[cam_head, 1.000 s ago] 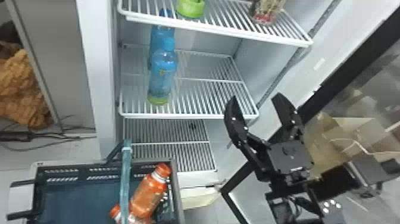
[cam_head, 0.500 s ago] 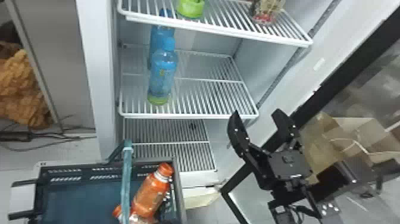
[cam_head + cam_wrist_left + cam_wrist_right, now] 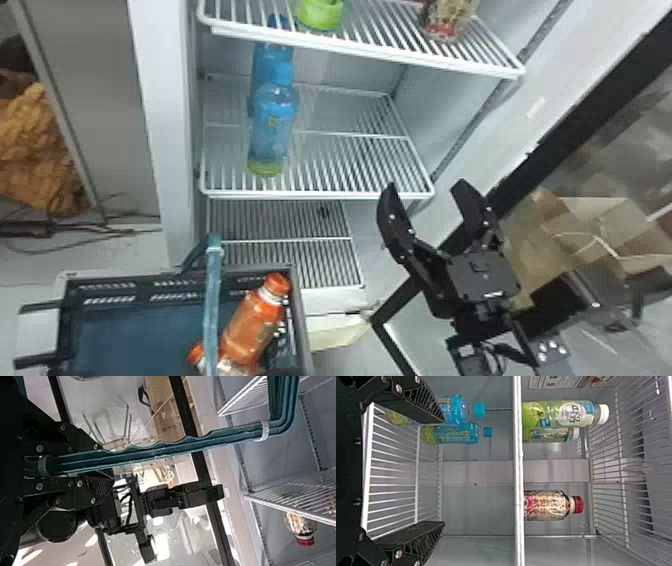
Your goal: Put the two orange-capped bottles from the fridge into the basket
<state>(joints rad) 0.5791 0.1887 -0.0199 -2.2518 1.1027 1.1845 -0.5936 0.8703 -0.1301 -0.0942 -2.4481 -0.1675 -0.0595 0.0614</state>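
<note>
One gripper has a load: the left gripper [image 3: 98, 474] is clamped on the handle [image 3: 212, 310] of the basket [image 3: 301, 320], so it looks the nearer for any lift. Inside, beyond the handle, one orange bottle [image 3: 252, 320] leans with its cap toward one o'clock, another bottle [image 3: 197, 352] beside its base; both seem delivered. They lie toward eight o'clock from the right gripper [image 3: 427, 192], its fingers apart and empty. Farther off, toward ten, blue bottles [image 3: 272, 125] stand on a shelf [image 3: 320, 195].
</note>
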